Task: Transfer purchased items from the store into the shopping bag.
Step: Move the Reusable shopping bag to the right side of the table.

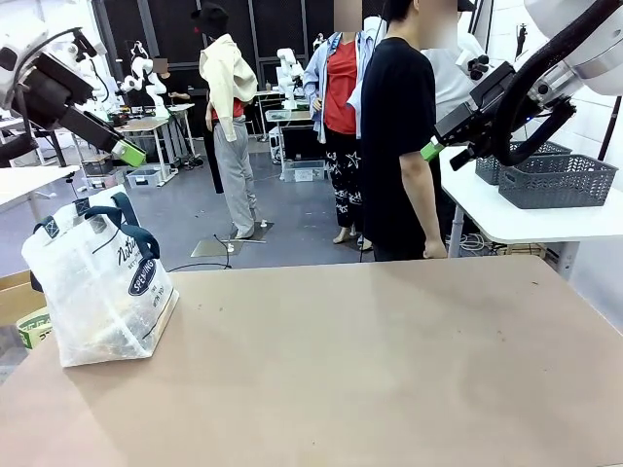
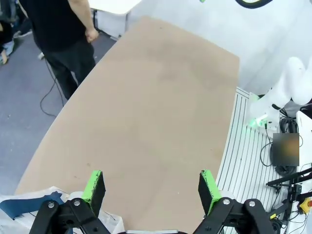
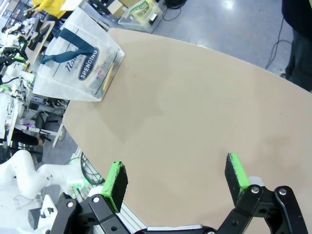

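Front view: shopping bag (image 1: 102, 282) stands on table (image 1: 370, 370).

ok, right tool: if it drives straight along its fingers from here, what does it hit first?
Most likely bare tabletop. The right tool is open, holds nothing, and points down at the brown surface. The shopping bag stands well off to one side of that line. Depth is unclear, but nothing lies between.

White arms, black grippers (green-padded fingers (image 2: 94, 185)), black cables.
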Motion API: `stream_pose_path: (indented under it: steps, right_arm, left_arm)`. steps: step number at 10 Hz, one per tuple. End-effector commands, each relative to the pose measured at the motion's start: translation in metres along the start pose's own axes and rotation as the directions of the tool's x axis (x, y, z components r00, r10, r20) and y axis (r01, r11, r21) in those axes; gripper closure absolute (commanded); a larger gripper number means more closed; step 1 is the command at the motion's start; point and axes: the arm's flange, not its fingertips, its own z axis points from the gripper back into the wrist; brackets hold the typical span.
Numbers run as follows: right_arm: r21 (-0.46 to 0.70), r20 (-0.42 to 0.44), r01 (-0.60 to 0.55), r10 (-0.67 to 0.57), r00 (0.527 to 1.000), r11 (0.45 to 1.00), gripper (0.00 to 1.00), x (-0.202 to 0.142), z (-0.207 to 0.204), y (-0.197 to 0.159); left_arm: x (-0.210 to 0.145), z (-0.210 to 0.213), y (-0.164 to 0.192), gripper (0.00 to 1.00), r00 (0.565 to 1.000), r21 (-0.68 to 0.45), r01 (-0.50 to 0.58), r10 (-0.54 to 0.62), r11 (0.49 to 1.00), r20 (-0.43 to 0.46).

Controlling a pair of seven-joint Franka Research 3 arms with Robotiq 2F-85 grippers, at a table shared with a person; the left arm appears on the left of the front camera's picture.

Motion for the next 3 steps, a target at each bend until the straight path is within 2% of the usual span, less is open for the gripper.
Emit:
stream_pose_path:
  steps: [1, 3]
  right_arm:
    - [-0.008, -0.022, 0.014, -0.014, 1.0, 1.0, 0.0, 0.0029, 0.0006, 0.0009]
    - [-0.008, -0.022, 0.014, -0.014, 1.0, 1.0, 0.0, 0.0029, 0.0006, 0.0009]
  left_arm:
    - [0.0012, 0.0003, -0.0032, 0.0, 1.0, -0.001, 0.013, -0.013, 1.0, -0.009]
    - [0.0012, 0.0003, -0.0032, 0.0, 1.0, -0.001, 0.013, -0.013, 1.0, -0.009]
